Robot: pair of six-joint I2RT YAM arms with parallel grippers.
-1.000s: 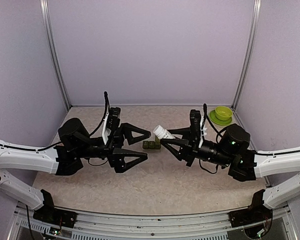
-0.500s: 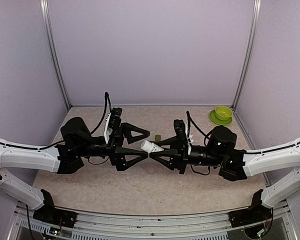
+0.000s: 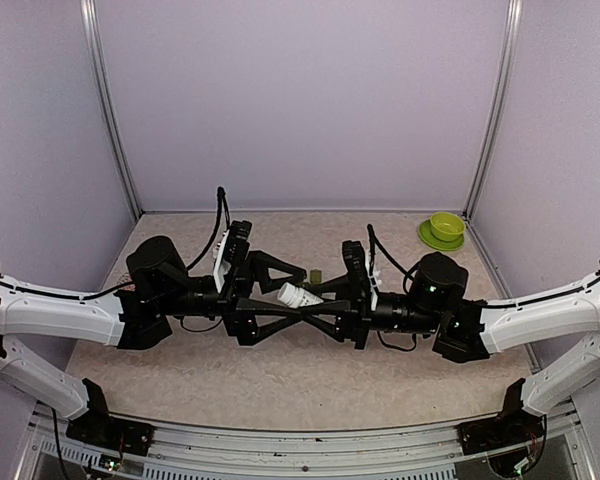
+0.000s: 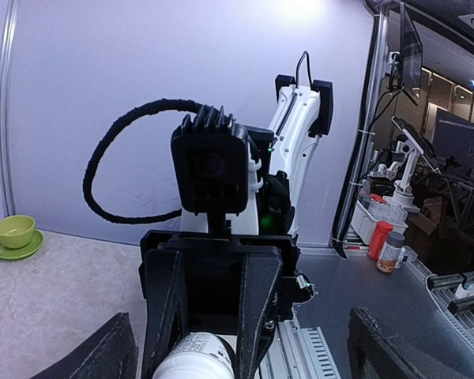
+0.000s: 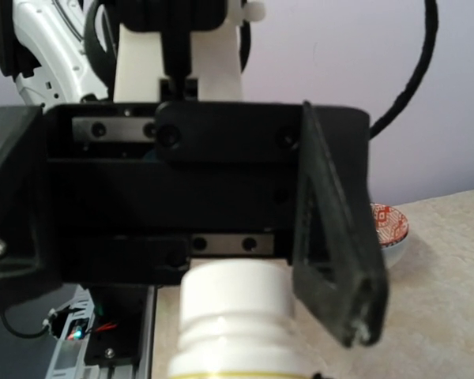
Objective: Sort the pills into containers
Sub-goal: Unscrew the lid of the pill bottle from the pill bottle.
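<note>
My right gripper (image 3: 310,297) is shut on a white pill bottle (image 3: 296,295), held level above the table with its cap pointing left. My left gripper (image 3: 298,292) is open, and its two fingers straddle the bottle's cap end without touching it. In the left wrist view the bottle's (image 4: 194,360) cap shows between the right gripper's fingers (image 4: 257,308). In the right wrist view the white ribbed cap (image 5: 233,312) sits just in front of the left gripper's palm, with one left finger (image 5: 336,260) beside it. Only an end of the dark green containers (image 3: 318,275) shows behind the grippers.
A lime-green bowl on its saucer (image 3: 444,228) stands at the back right corner; it also shows in the left wrist view (image 4: 14,233). A red-patterned bowl (image 5: 391,229) shows behind the left gripper in the right wrist view. Purple walls enclose the table.
My right gripper has carried the bottle left and a little nearer, in between the left gripper's open fingers. My left gripper has edged right. The containers are now mostly covered.
</note>
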